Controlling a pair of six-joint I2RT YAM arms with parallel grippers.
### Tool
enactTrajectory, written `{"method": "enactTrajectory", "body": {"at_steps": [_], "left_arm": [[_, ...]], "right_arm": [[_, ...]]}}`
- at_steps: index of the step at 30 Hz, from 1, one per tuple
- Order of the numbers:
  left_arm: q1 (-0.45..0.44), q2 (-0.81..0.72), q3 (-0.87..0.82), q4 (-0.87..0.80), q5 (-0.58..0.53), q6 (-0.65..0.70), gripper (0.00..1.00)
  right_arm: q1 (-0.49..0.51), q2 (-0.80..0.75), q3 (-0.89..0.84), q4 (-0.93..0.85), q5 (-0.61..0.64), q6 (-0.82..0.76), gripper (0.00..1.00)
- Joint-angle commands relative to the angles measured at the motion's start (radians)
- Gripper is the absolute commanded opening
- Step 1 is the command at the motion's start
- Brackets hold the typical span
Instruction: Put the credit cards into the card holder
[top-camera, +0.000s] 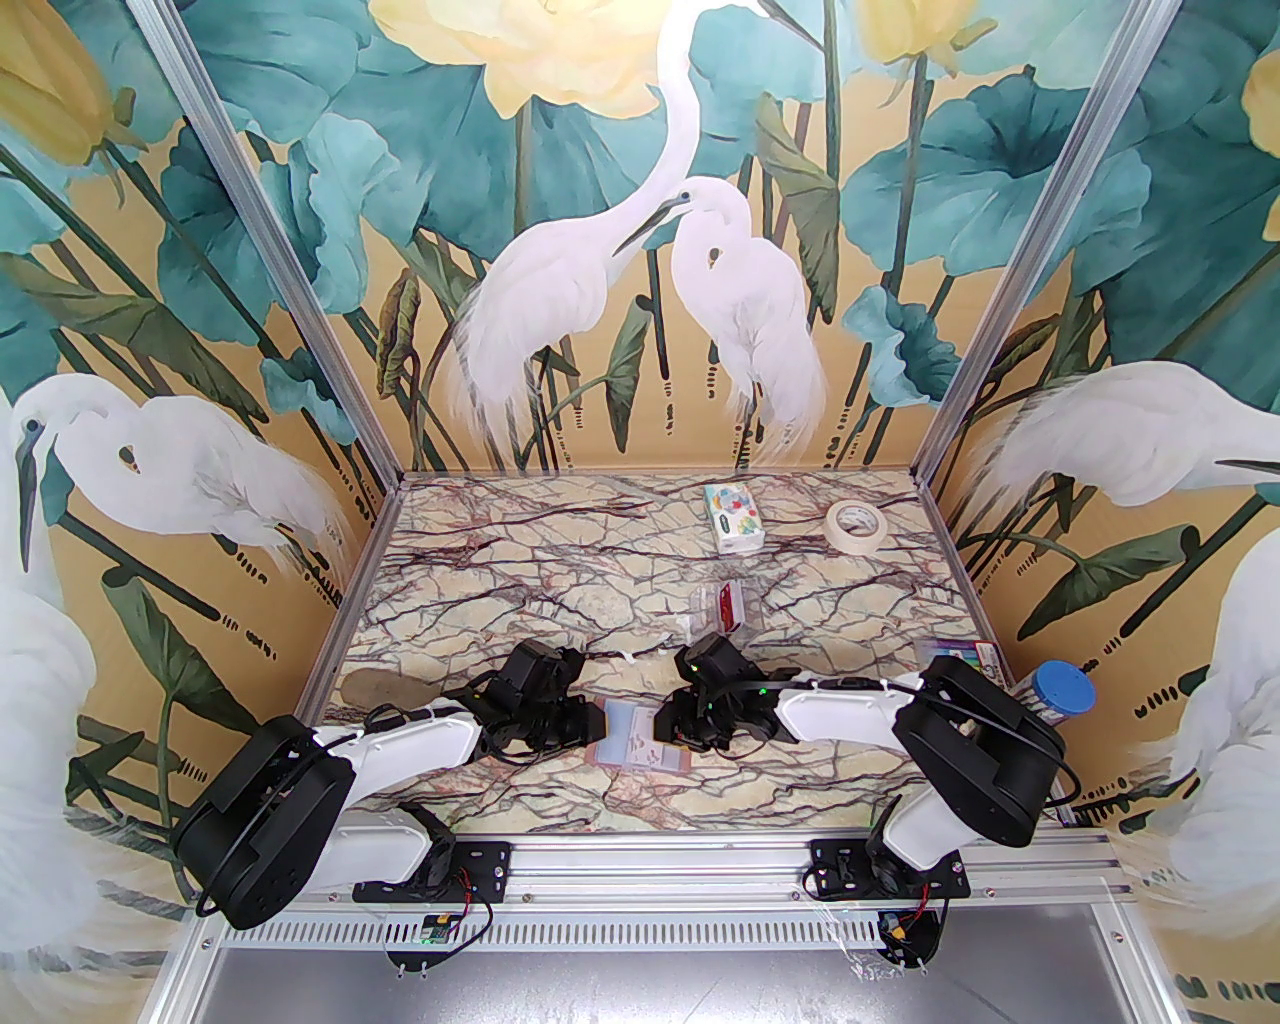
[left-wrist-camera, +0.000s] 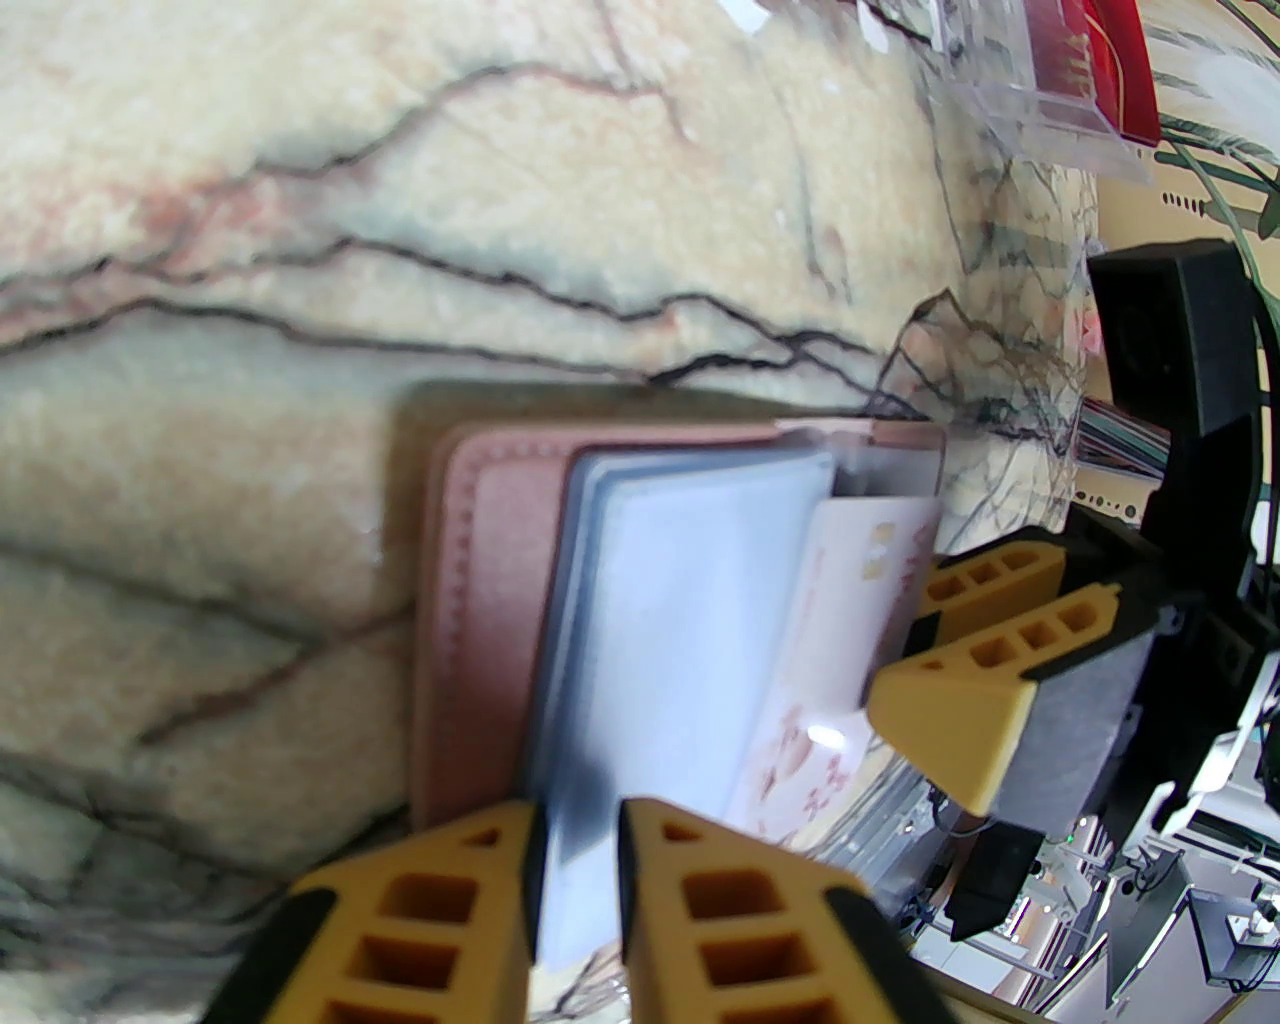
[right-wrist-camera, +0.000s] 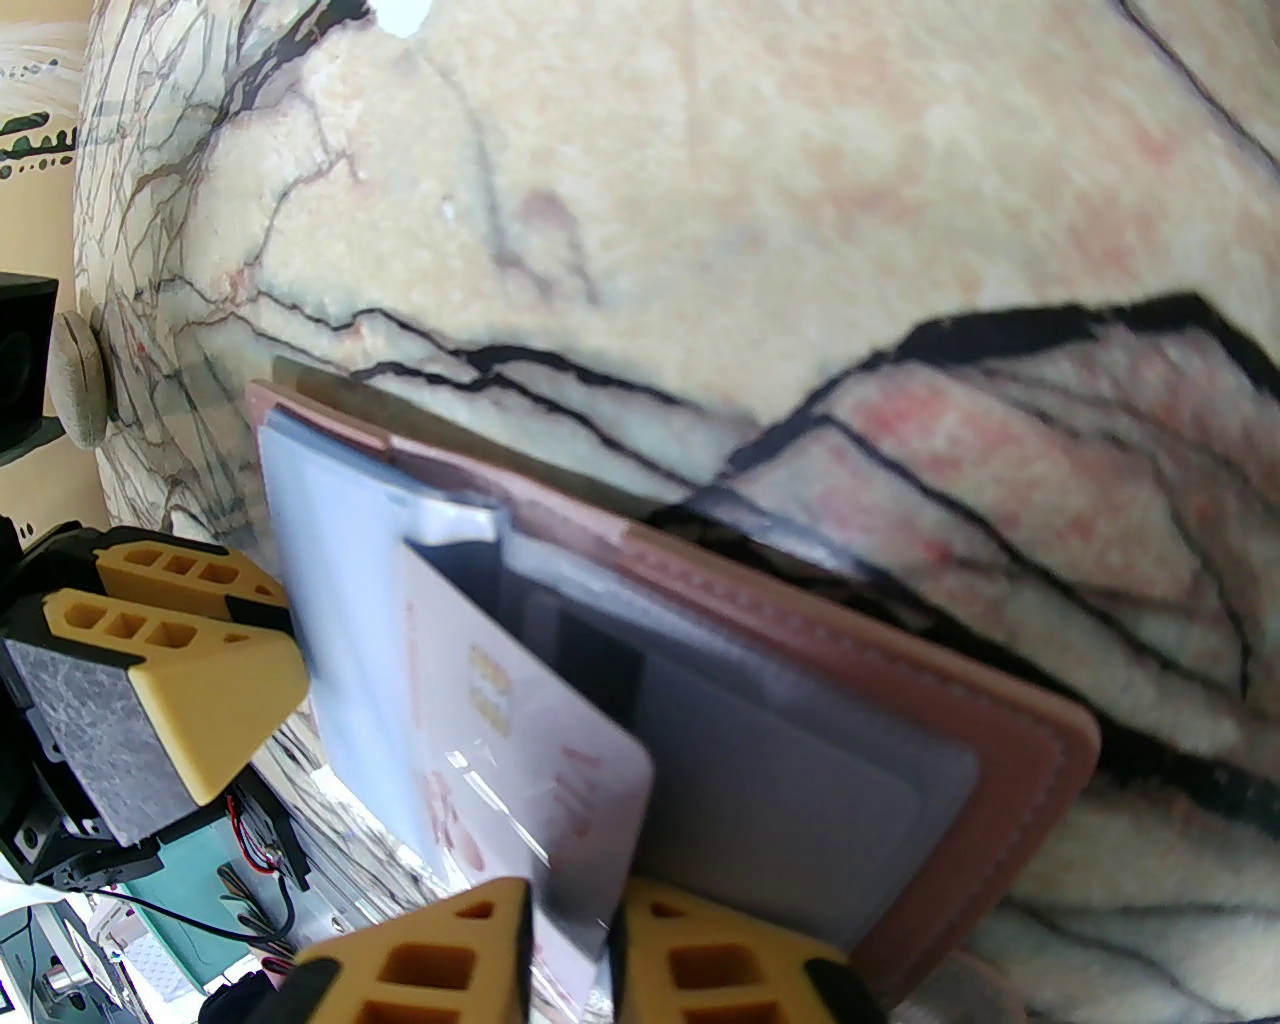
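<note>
Pink leatherette, stitched along its edge, made up the card holder (left-wrist-camera: 480, 620), which lay open on the marbled table (left-wrist-camera: 300, 250) between the two grippers. A pale credit card (right-wrist-camera: 520, 720) with a gold chip and pink blossom print sat partly inside one of the holder's clear sleeves; its pink lettering was too blurred to read. The left gripper (left-wrist-camera: 580, 815) was clamped on a leaf of those sleeves from the left side. The right gripper (right-wrist-camera: 568, 895) had the card's near edge between its fingers, which stood slightly apart; whether they pressed it could not be told. Farther back, a red card (top-camera: 727, 603) with unreadable gold marks stood in a clear stand (top-camera: 703, 600), and a tissue pack (top-camera: 735, 520) bore a green oval label, illegible.
</note>
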Motion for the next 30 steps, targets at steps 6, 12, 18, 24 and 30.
{"method": "enactTrajectory", "body": {"at_steps": [6,12,18,24,30], "left_arm": [[0.004,0.011,-0.004,-0.061,-0.058,0.017,0.21],[0.004,0.009,-0.004,-0.061,-0.06,0.017,0.21],[0.004,0.012,-0.005,-0.061,-0.061,0.017,0.21],[0.004,0.012,-0.005,-0.059,-0.061,0.017,0.21],[0.004,0.012,-0.007,-0.06,-0.062,0.017,0.2]], "right_arm": [[0.006,0.001,0.044,-0.099,0.042,-0.024,0.31],[0.007,0.007,0.064,-0.124,0.043,-0.023,0.32],[0.007,0.012,0.088,-0.151,0.05,-0.018,0.32],[0.008,0.029,0.104,-0.171,0.053,-0.016,0.31],[0.014,0.042,0.12,-0.19,0.063,-0.02,0.31]]}}
